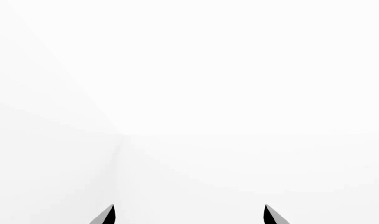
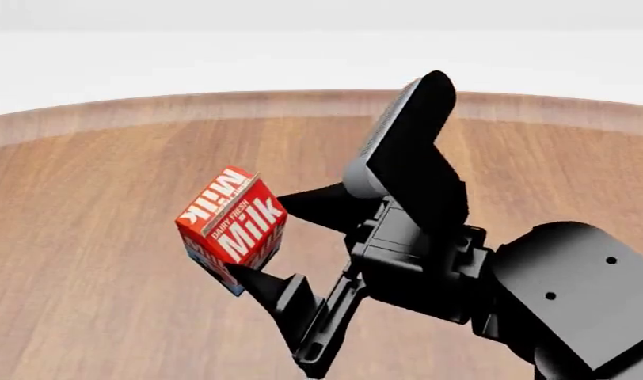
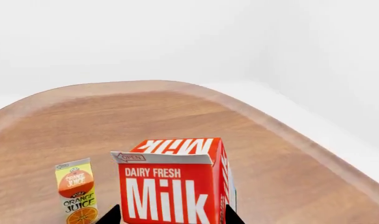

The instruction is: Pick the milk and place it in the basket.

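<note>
The milk (image 2: 233, 220) is a red gable-top carton with white "Milk" lettering. My right gripper (image 2: 268, 237) is shut on it and holds it tilted above the round wooden table (image 2: 100, 237). In the right wrist view the milk (image 3: 172, 186) fills the space between the two black fingertips (image 3: 112, 215), which press on its sides. My left gripper (image 1: 189, 215) is open and empty, with only the two fingertips showing against plain white. The basket is out of view.
An orange-and-yellow orange juice carton (image 3: 77, 192) stands upright on the table beside the milk in the right wrist view. The table's curved far edge (image 2: 300, 103) runs across the back of the head view, with white floor beyond.
</note>
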You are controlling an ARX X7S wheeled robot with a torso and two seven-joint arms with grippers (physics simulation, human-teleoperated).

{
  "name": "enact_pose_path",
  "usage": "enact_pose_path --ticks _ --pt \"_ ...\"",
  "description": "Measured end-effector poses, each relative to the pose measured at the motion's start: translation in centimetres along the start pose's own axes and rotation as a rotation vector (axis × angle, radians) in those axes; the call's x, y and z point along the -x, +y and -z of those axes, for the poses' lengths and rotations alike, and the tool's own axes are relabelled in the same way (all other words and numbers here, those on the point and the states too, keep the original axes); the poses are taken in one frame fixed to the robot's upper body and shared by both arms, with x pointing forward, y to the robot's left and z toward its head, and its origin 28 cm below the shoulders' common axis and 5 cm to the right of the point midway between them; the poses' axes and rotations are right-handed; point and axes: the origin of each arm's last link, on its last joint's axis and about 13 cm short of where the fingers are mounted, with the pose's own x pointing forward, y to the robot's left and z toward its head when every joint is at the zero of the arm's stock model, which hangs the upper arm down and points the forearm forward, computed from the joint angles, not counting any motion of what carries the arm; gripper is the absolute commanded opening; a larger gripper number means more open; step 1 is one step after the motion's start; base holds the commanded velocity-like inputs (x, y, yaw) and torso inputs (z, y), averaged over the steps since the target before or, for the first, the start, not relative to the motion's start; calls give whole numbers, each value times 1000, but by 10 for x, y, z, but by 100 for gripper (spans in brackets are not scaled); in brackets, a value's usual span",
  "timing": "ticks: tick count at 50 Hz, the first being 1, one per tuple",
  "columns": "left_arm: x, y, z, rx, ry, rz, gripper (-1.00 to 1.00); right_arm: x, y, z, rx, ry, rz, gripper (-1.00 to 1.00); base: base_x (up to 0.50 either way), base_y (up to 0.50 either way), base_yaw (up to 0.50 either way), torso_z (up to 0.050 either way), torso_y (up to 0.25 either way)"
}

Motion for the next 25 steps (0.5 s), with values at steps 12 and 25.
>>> enact_pose_path --ticks 12,25 --pt "-1 0 0 1 1 1 100 31 3 4 -44 -80 142 -100 0 0 0 0 1" --pt "-2 -1 1 2 1 3 100 57 6 17 -103 -142 268 -100 0 0 0 1 2"
